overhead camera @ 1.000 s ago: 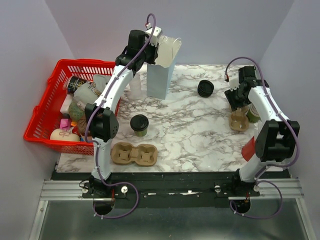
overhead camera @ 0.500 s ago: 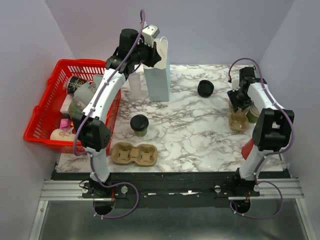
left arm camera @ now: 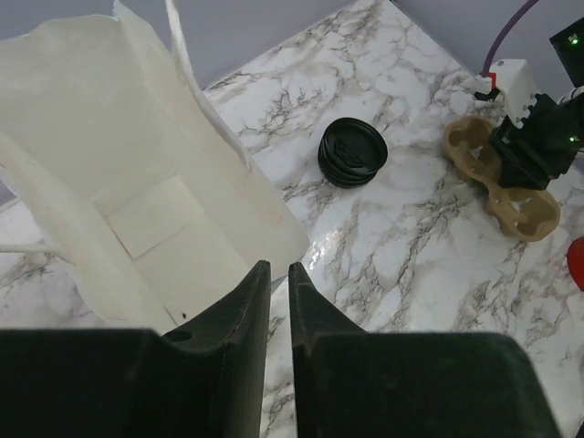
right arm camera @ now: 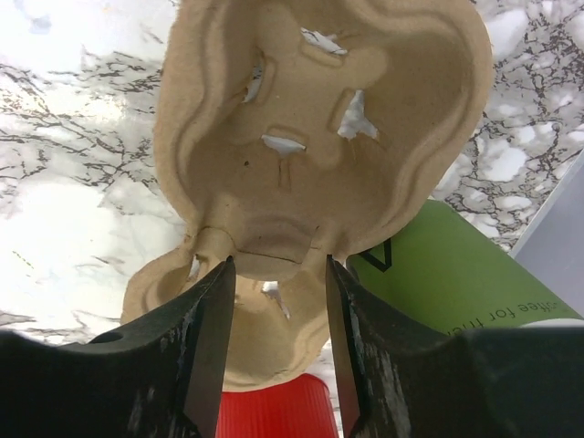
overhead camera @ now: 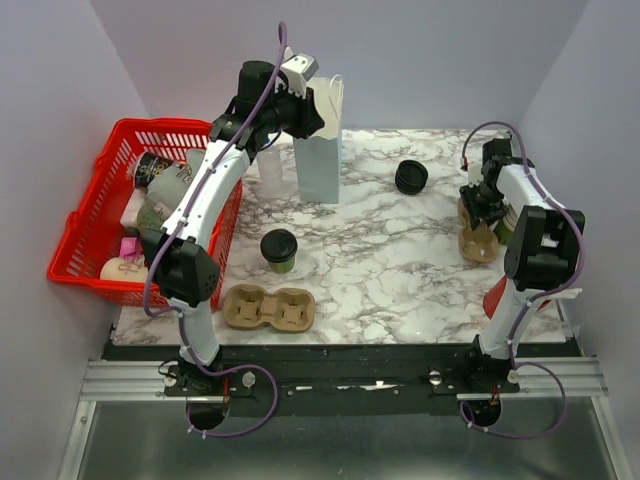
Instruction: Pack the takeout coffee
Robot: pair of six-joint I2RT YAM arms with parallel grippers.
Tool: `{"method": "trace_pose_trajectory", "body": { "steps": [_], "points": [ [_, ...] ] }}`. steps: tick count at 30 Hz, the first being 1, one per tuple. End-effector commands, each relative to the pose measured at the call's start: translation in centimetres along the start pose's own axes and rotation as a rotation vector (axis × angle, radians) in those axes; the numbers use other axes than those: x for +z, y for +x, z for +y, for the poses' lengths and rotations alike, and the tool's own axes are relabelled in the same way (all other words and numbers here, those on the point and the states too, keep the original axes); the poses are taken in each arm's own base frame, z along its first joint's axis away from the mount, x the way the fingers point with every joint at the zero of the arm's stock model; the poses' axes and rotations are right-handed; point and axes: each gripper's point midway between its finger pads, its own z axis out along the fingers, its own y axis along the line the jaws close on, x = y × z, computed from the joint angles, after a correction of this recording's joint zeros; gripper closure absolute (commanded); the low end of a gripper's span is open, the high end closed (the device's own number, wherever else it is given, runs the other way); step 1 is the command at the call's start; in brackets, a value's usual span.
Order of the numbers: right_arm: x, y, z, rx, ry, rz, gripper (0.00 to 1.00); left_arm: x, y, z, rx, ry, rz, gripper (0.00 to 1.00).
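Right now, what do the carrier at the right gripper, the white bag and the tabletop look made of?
The carrier: likely moulded paper pulp, matte tan, ragged punched slits. The white bag: thin matte paper, creased along folds. The tabletop: marble pattern, glossy sheen; stone or printed laminate, cannot tell.

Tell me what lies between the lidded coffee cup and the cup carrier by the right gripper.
Nothing. In the top view, the marble table between the coffee cup and the cup carrier under the right gripper is bare.
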Motion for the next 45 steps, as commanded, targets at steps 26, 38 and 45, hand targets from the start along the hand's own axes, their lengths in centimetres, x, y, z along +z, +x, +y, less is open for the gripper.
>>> {"method": "trace_pose_trajectory", "body": {
  "steps": [26,38,45],
  "points": [
    [2.0,-1.9,0.8,0.056,-0.106,-0.007,0.45,-3.0,-1.1,-2.2,0.034,-0.028,-0.024,0.74],
    [1.4,-2.1,0.9,0.029,-0.136,-0.026,0.58,-3.5,-1.0,-2.8,0.038,-0.024,-0.020,0.73],
    [-1.0,-1.1,2.1,-0.055,-0.201,-0.052,0.63,-3.5,-0.7,-2.2,0.046,-0.054,-0.012,0.70]
  ]
}}
